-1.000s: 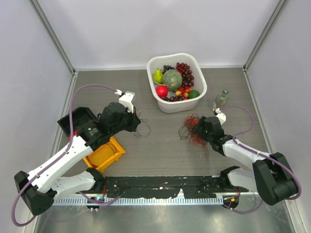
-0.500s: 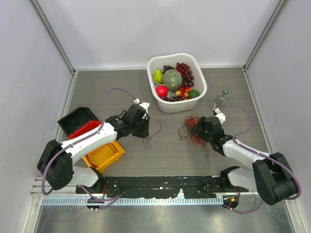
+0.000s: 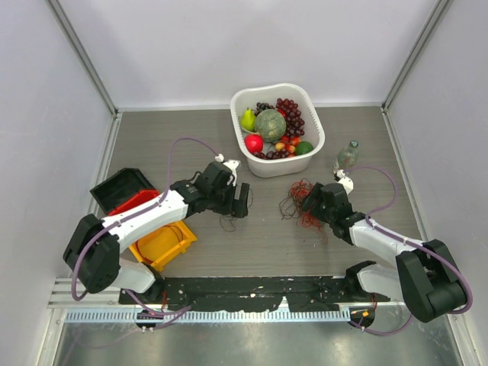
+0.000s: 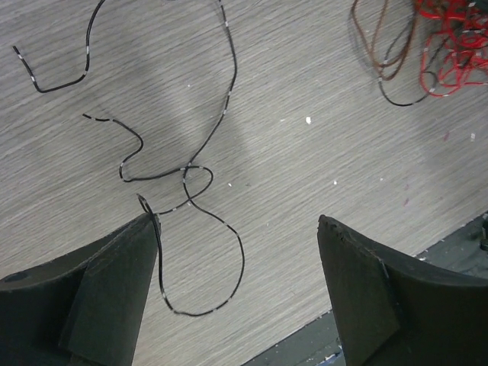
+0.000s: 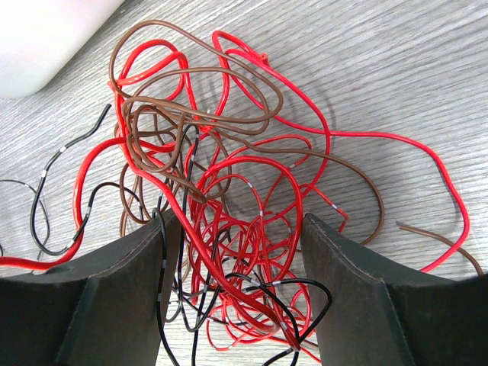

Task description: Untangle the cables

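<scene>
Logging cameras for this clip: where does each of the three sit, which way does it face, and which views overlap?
Top external: fixed above and behind the arms, looking down on the grey wood-grain table; both arms, left gripper and right gripper show.
Left wrist: on the left arm, looking down past its open fingers at a loose thin black wire.
Right wrist: looking down between its fingers at the tangle of thin red, brown and black wires.
Shared: all three views show that tangle.
</scene>
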`<state>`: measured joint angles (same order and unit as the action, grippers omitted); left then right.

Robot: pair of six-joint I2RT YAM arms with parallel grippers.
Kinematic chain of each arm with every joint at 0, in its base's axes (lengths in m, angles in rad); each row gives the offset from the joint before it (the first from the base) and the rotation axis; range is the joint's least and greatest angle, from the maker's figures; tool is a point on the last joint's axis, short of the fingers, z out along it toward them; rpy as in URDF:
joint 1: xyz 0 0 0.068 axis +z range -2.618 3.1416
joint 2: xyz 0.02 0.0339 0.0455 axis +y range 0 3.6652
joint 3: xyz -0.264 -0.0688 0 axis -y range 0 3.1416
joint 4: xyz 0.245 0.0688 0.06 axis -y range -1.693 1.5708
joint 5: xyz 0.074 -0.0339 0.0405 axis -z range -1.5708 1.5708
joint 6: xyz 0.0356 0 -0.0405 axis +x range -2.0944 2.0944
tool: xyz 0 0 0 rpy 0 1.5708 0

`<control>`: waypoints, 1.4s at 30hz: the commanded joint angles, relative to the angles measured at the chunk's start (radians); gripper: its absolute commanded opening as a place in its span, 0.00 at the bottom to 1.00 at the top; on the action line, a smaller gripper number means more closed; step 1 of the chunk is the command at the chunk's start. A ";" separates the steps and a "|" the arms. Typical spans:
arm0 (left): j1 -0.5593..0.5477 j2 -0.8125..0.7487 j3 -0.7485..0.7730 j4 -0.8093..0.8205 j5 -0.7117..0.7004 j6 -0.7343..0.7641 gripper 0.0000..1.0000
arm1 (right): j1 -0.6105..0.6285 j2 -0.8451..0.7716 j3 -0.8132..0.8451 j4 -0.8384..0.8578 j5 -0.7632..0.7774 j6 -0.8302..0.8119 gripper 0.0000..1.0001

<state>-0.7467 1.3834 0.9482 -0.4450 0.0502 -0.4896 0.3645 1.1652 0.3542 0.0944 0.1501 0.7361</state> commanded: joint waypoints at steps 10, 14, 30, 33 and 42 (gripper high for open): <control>-0.128 0.245 0.066 0.107 -0.317 0.075 0.72 | 0.001 0.027 -0.023 -0.041 -0.037 -0.007 0.68; -0.143 0.295 0.070 0.149 -0.331 0.085 0.65 | 0.001 0.028 -0.023 -0.038 -0.040 -0.009 0.68; -0.151 0.433 0.158 0.143 -0.319 0.146 0.52 | 0.001 0.019 -0.026 -0.033 -0.052 -0.014 0.68; -0.141 0.470 0.170 0.143 -0.290 0.141 0.46 | 0.001 0.013 -0.032 -0.032 -0.052 -0.014 0.68; -0.109 0.445 0.150 0.114 -0.086 0.086 0.00 | 0.002 0.001 -0.038 -0.028 -0.055 -0.014 0.68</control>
<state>-0.8627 1.8389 1.1278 -0.3054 -0.1707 -0.3672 0.3641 1.1706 0.3462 0.1242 0.1120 0.7319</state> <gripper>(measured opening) 0.035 0.681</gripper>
